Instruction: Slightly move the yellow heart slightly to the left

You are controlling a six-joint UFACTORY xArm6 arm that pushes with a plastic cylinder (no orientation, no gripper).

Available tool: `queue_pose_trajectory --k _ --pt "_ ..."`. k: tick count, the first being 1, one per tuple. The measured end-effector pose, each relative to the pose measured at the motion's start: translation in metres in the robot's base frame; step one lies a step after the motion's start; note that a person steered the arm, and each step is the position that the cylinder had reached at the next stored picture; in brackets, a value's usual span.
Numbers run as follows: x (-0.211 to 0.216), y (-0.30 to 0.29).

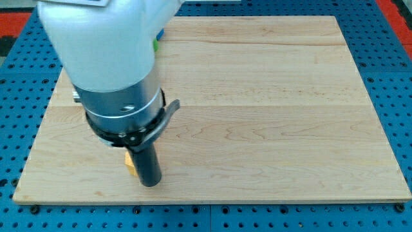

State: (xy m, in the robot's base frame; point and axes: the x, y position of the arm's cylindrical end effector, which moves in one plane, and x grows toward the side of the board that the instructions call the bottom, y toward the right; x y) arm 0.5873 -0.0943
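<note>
My tip rests on the worktop, with the yellow heart touching its left side (mostly hidden behind the rod). There is no claw, so nothing is held. Green and blue slivers peek out above, shapes unclear.

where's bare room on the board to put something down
The wooden board shows bare from the arm to its right edge, top to bottom. The crowded spot is the bottom left: my tip stands against a yellow block, mostly hidden. Slivers of green and blue blocks peek out behind the arm.
</note>
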Motion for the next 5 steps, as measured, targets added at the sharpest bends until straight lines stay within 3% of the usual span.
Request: queue_pose_trajectory --k 2,4,5 --pt "0.0 0.002" --pt "-0.066 0.034" --pt "-0.067 0.021"
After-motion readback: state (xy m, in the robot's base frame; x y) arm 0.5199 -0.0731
